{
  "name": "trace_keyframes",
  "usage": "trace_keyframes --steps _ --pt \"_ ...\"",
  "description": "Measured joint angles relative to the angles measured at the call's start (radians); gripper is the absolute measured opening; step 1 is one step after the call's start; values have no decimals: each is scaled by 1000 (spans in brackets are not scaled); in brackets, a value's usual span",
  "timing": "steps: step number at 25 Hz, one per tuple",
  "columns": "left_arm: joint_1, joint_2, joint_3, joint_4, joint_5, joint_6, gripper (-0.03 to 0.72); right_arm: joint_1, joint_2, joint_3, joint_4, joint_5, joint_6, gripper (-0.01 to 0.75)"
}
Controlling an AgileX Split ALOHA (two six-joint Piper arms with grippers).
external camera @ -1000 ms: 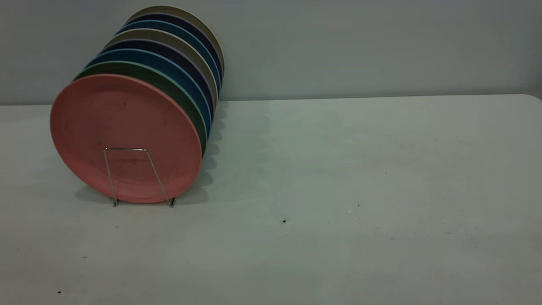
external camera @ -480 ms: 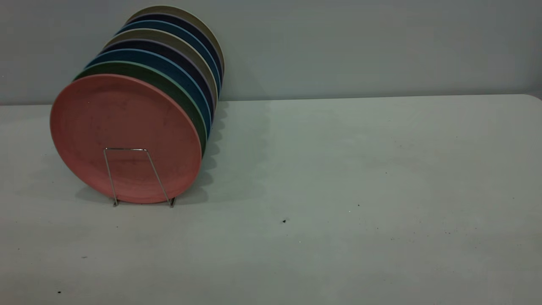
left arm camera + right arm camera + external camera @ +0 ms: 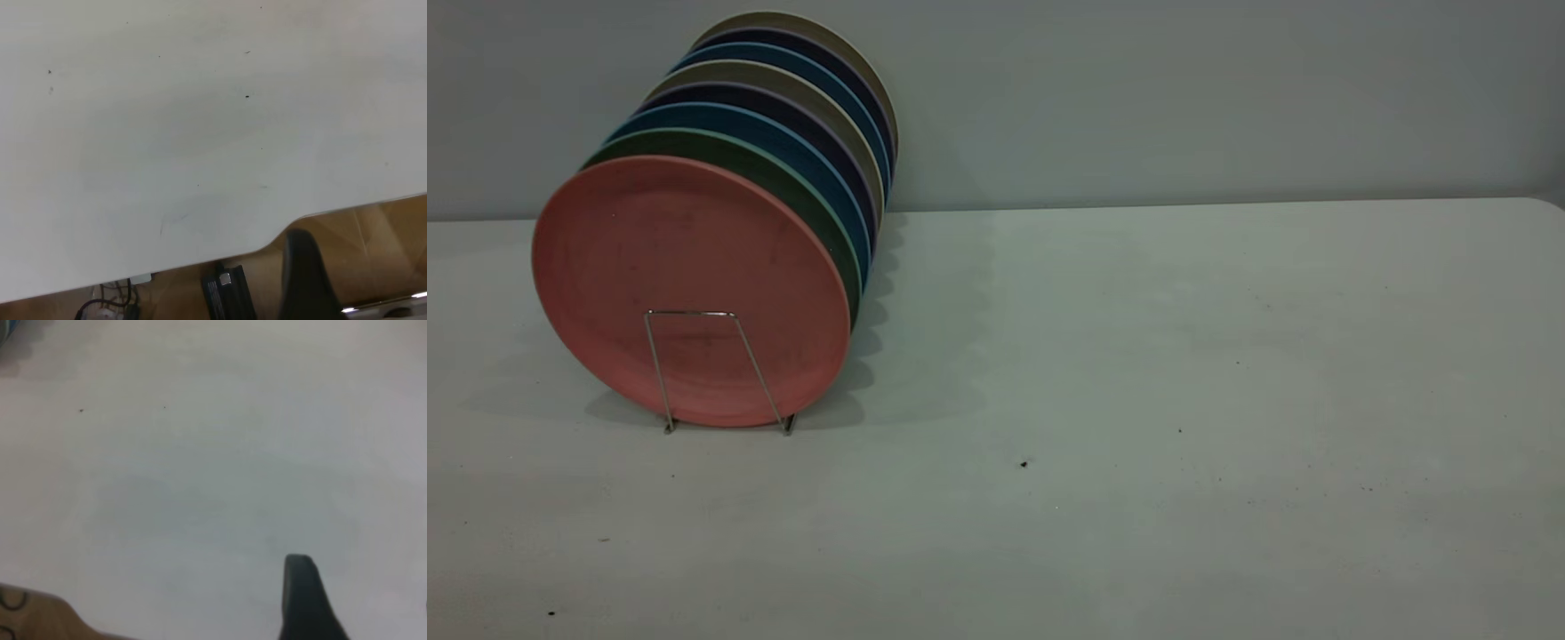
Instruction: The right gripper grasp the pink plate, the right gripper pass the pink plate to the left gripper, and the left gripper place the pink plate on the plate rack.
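Standing on edge at the left of the exterior frame, the pink plate (image 3: 690,289) fronts a row of plates in the plate rack (image 3: 720,371), whose wire loop crosses its lower face. Behind it a teal-green plate (image 3: 800,191), then blue plates (image 3: 831,182) and greyish ones. The table (image 3: 1183,400) carries only dark specks (one near centre). Each wrist view shows one black finger: left gripper (image 3: 305,280), right gripper (image 3: 303,600). Both pairs of jaws are apart.
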Motion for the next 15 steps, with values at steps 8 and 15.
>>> trace_keyframes --steps 8,15 --pt "3 -18 0 0 0 -1 473 -122 0 0 2 0 0 446" --pt "57 -212 0 0 2 -1 473 -129 0 0 2 0 0 446"
